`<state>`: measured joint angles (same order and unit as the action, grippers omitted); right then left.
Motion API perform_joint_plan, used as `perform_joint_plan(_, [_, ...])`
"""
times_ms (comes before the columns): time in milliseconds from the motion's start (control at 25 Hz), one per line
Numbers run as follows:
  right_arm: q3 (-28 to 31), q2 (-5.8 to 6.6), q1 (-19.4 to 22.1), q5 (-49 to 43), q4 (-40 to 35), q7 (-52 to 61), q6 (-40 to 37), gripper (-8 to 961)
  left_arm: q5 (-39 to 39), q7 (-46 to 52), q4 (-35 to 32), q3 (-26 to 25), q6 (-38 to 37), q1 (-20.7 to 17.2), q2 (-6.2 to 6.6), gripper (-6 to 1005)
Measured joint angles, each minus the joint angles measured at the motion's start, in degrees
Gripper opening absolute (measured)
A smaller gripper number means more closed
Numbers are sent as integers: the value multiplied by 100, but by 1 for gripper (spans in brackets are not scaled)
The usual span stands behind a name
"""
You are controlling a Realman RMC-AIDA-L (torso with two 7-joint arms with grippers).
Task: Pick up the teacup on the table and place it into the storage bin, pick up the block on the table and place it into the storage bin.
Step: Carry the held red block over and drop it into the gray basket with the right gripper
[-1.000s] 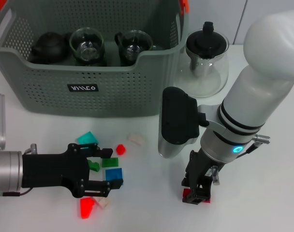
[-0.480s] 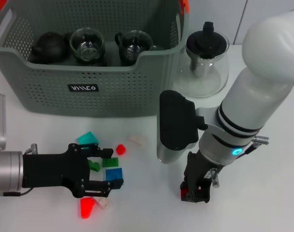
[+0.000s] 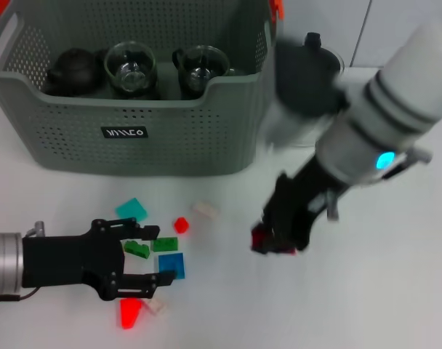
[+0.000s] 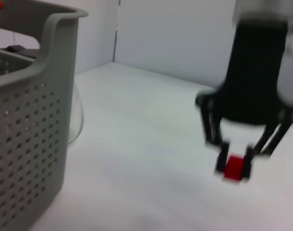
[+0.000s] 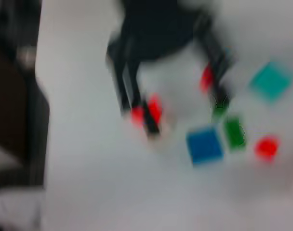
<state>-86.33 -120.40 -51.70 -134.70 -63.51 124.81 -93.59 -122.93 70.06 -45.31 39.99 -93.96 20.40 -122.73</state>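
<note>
Right gripper closed on a small red block, held clear of the white table in front of the storage bin's right corner; same grip seen from the left wrist view, block pinched between two dark fingertips just above the tabletop. Arm blurred in the head view.

Left gripper low at the near left of the table, fingers spread open, nothing held; scattered blocks around and between its fingers: teal block, two green blocks, blue block, small red block, larger red block near the table's front edge, pale block slightly apart towards the centre. Same gripper seen blurred from the right wrist view, with the blue block and teal block beside it.

Storage bin at the far left, grey-green and perforated, black label on the front wall, orange clips at the upper corners. Inside, along the front wall: dark teapot, glass teacup, second glass teacup.

Glass teapot with black lid just right of the bin, on the table, largely hidden behind the right arm.
</note>
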Motion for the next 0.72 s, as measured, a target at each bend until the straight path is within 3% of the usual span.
perform_joint_plan(200, [1616,5,-418,553,-370,42,-847,205,-30,-215,-5,-311,-26,-171,10,811])
perform_joint_plan(320, [2706,5,-844,1024,-585,226,-877,205,-36,-270,-33,-414,-173,-257,16,811])
perform_joint_plan(360, [2706,5,-844,1024,-585,226,-877,205,-37,-271,-40,-430,-223,-271,19,811])
perform_joint_plan(480, [3142,8,-1153,1083,-642,379,-207,205,-67,-281,-48,-444,-300,-282,23,812])
perform_joint_plan(520, [3095,5,-1326,1014,-486,412,548,205,-131,-303,-49,-443,-303,-272,22,812])
perform_joint_plan(560, [3095,5,-1326,1014,-486,412,548,205,-131,-303,-49,-443,-303,-272,22,812])
perform_joint_plan(680, [2745,9,-1611,855,177,286,1792,205,-179,-313,-42,-436,-279,-241,22,812])
perform_joint_plan(720, [2464,7,-1881,736,875,106,2591,205,-179,-316,-40,-430,-270,-224,22,812])
